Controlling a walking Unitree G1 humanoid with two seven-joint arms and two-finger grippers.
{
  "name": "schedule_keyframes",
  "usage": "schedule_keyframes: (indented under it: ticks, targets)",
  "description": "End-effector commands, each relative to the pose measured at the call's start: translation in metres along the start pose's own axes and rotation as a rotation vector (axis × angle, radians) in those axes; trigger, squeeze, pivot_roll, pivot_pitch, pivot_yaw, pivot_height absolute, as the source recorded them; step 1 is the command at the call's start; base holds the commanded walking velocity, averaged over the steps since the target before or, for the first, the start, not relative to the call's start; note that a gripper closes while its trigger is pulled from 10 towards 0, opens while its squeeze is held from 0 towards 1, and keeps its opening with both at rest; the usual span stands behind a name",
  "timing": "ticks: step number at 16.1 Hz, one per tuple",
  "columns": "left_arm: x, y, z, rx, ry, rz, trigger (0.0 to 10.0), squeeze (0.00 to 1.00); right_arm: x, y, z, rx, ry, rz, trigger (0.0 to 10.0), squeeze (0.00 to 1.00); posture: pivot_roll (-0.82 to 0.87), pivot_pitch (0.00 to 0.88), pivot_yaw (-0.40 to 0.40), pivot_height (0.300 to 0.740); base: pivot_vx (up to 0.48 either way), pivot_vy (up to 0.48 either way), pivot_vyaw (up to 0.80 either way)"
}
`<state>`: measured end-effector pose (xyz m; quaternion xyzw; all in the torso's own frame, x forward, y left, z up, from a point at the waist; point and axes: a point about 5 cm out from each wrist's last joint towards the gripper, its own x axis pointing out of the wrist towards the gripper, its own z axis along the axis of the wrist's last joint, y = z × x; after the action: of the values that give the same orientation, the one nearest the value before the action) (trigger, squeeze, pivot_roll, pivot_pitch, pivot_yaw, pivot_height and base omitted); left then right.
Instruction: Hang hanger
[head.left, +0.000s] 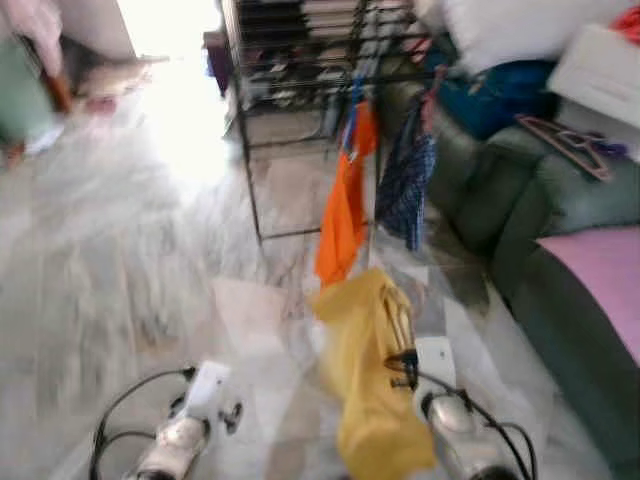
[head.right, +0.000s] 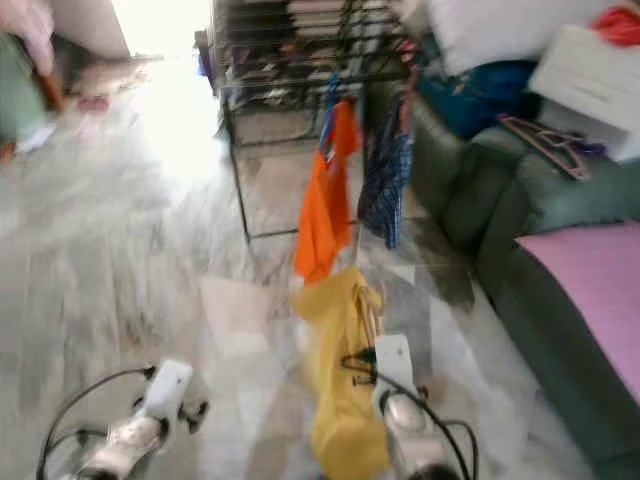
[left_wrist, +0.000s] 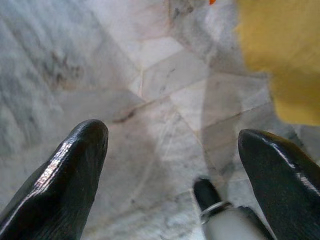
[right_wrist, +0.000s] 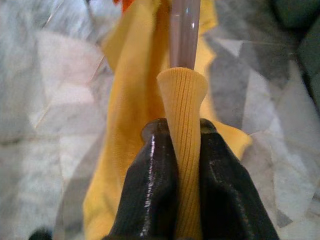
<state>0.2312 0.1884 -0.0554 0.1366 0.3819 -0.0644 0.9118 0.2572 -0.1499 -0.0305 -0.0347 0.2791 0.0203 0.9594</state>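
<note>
Before the black metal drying rack (head.left: 300, 120), a yellow ribbed garment on its hanger (head.left: 372, 380) is clamped in the right hand (right_wrist: 182, 150), the left hand (left_wrist: 170, 165) held apart; carrying is judged underway, hooking the rail next.

Both eye views motion-blurred. Yellow garment (head.left: 372, 385) covers nearly all of the hanger (right_wrist: 184, 30), lower end cut by frame edge. Rack (head.left: 300, 60) top cropped, shelf contents unreadable. Left gripper (left_wrist: 172, 165) finger bases out of frame.
</note>
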Motion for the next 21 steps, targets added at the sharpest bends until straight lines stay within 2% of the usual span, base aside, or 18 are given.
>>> schedule_keyframes:
  ticks: [1,6,8,10,13,15,17,18,21]
  targets:
    - [-0.001,0.001,-0.003,0.008,0.017,0.0,10.0,0.0,0.002,0.001,0.009,0.007,-0.041,0.0,10.0,0.0,-0.17,0.031,0.004,0.74,0.0,-0.311,0.8]
    - [-0.001,-0.001,-0.004,0.02,0.028,-0.008,10.0,0.0,0.001,0.003,0.005,0.012,-0.036,0.01,10.0,0.0,-0.18,0.032,0.007,0.74,0.0,-0.287,0.62]
    - [0.0,-0.002,-0.005,-0.008,0.033,-0.007,10.0,0.0,0.001,0.003,0.002,0.026,-0.02,0.008,10.0,0.0,-0.18,0.033,0.005,0.74,0.0,0.0,0.0]
    - [0.0,-0.004,-0.005,-0.014,0.046,-0.007,10.0,0.0,0.0,-0.001,-0.007,0.1,0.034,-0.019,10.0,0.0,-0.17,0.032,0.0,0.74,0.0,0.0,0.0]
    - [-0.001,-0.006,-0.011,-0.006,0.068,-0.003,10.0,0.0,-0.003,0.0,-0.02,0.158,0.102,-0.036,10.0,0.0,-0.17,0.025,-0.002,0.74,0.0,0.0,0.0]
    - [-0.003,-0.005,-0.017,0.003,0.085,0.005,10.0,0.0,-0.006,0.004,-0.029,0.107,0.131,-0.019,10.0,0.0,-0.16,0.019,-0.003,0.74,0.0,0.0,0.0]
    - [-0.003,-0.004,-0.02,-0.021,0.097,0.021,10.0,0.0,-0.01,0.009,-0.039,0.061,0.164,0.036,10.0,0.0,-0.15,0.012,-0.007,0.74,0.0,0.0,0.0]
    - [-0.004,-0.003,-0.021,-0.052,0.101,0.033,10.0,0.0,-0.01,0.008,-0.04,0.051,0.171,0.046,10.0,0.0,-0.14,0.009,-0.011,0.74,0.0,0.0,0.0]
    - [-0.005,0.001,-0.023,-0.041,0.1,0.048,10.0,0.0,-0.009,0.001,-0.037,0.025,0.159,0.03,10.0,0.0,-0.1,0.0,-0.032,0.74,0.0,0.0,0.0]
